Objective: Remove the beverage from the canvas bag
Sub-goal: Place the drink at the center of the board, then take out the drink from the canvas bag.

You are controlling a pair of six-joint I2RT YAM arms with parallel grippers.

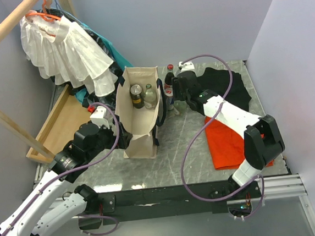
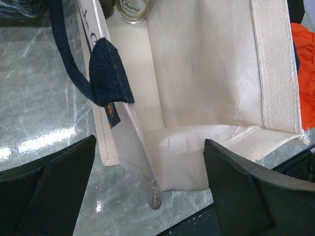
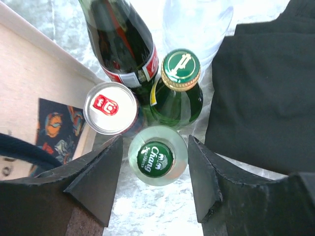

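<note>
The cream canvas bag point(image 1: 142, 127) stands open in the middle of the table, with navy handles point(image 2: 71, 54). Two beverages stand inside it, a dark can point(image 1: 137, 95) and a clear bottle point(image 1: 150, 96). Just outside the bag's right wall, my right gripper point(image 3: 155, 142) is open around a clear Chang bottle with a green cap point(image 3: 155, 158), with a gap on each side. That bottle stands on the table. My left gripper point(image 2: 150, 142) is open, straddling the bag's near rim corner point(image 2: 156, 189) without pinching it.
A red-topped can point(image 3: 109, 107), a green bottle point(image 3: 180, 70), a cola bottle point(image 3: 125, 44) and a clear bottle point(image 3: 197, 19) crowd beside the Chang bottle. Black cloth point(image 1: 229, 84) and orange cloth point(image 1: 226, 142) lie to the right. A white garment point(image 1: 69, 51) hangs at back left above a wooden tray point(image 1: 61, 123).
</note>
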